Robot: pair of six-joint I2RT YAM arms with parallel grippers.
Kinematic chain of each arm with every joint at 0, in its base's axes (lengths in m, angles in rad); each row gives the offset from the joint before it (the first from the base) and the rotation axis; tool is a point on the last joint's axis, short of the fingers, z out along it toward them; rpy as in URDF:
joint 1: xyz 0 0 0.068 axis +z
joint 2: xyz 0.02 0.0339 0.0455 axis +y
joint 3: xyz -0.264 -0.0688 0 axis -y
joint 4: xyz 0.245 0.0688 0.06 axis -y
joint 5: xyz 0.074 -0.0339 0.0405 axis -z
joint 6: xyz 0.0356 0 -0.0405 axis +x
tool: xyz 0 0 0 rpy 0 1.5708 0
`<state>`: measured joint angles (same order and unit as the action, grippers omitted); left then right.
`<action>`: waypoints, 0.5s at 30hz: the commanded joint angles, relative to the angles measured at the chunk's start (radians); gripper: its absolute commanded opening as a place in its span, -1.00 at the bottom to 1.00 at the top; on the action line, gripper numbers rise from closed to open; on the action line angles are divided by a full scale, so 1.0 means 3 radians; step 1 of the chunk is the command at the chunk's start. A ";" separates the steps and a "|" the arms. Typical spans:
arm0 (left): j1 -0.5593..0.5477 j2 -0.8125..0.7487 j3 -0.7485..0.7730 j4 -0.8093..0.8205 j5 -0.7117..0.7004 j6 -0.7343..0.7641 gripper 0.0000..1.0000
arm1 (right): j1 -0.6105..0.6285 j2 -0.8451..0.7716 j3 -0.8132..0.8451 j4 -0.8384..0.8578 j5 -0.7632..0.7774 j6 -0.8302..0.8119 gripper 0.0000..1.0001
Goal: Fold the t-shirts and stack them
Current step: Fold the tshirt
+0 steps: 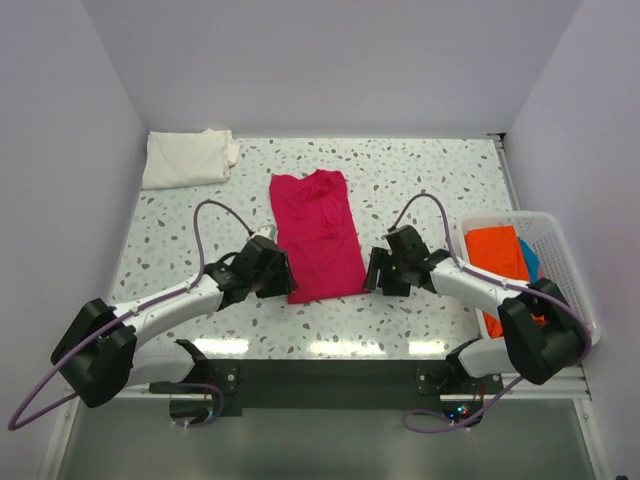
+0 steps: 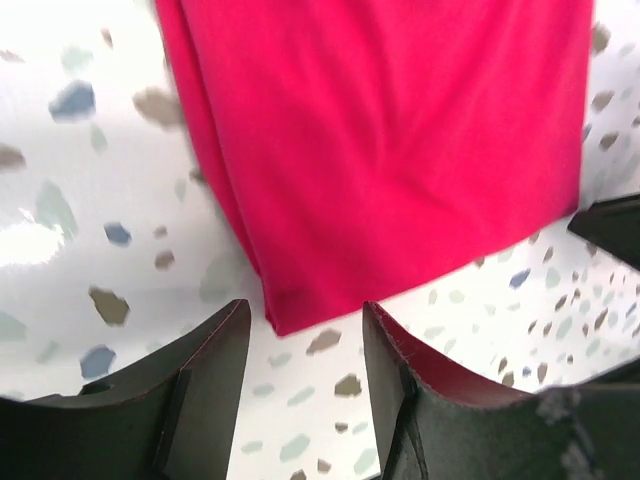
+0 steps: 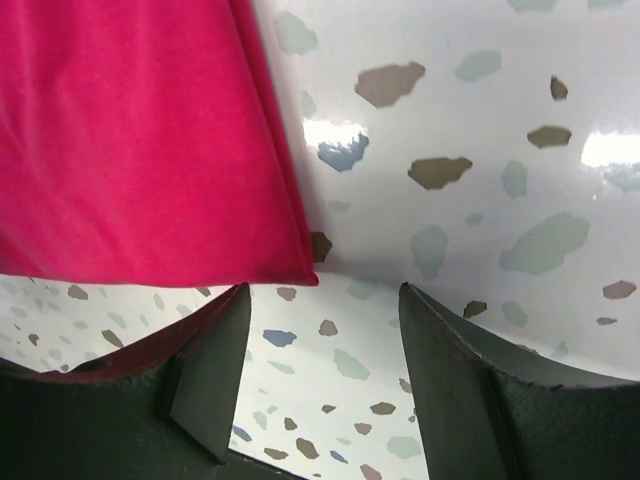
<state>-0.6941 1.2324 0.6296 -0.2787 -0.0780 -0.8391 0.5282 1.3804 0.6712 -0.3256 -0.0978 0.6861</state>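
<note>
A magenta-red t-shirt [image 1: 318, 235] lies folded lengthwise into a long strip in the middle of the table, neck end far, hem near. My left gripper [image 1: 281, 277] is open at the hem's near left corner [image 2: 290, 315], which lies just beyond the gap between its fingers. My right gripper [image 1: 372, 270] is open at the near right corner [image 3: 295, 270], with its fingers [image 3: 215, 350] on either side of bare table. A folded cream-white t-shirt [image 1: 187, 157] lies at the far left corner. Orange [image 1: 497, 250] and blue [image 1: 530, 258] t-shirts lie in the basket.
A white plastic mesh basket [image 1: 560, 240] stands at the right edge of the speckled table [image 1: 420, 180]. White walls enclose the table on the left, far and right sides. Purple cables loop above both arms.
</note>
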 commanded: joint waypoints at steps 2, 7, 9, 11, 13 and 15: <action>-0.0008 -0.0140 -0.0303 0.0279 0.0560 -0.0388 0.08 | 0.0004 -0.0107 -0.0151 0.0552 -0.0170 0.0433 0.28; -0.0013 -0.0206 -0.0534 0.0509 0.0633 -0.0588 0.11 | 0.0004 0.0046 -0.0258 0.0839 -0.0247 0.0622 0.17; -0.0008 -0.0227 -0.0570 0.0540 0.0618 -0.0634 0.11 | 0.0004 0.0077 -0.0284 0.0870 -0.0247 0.0658 0.09; -0.0008 -0.0212 -0.0611 0.0576 0.0577 -0.0675 0.11 | 0.0004 0.0088 -0.0320 0.0906 -0.0231 0.0689 0.00; -0.0008 -0.0191 -0.0641 0.0596 0.0536 -0.0695 0.10 | 0.0004 0.0083 -0.0335 0.0917 -0.0211 0.0694 -0.04; -0.0008 -0.0135 -0.0657 0.0663 0.0506 -0.0716 0.08 | 0.0004 0.0057 -0.0366 0.0917 -0.0180 0.0714 -0.09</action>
<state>-0.6964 1.1866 0.4423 -0.1608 0.0780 -1.0157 0.5282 1.4014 0.5800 -0.0998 -0.1600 0.8707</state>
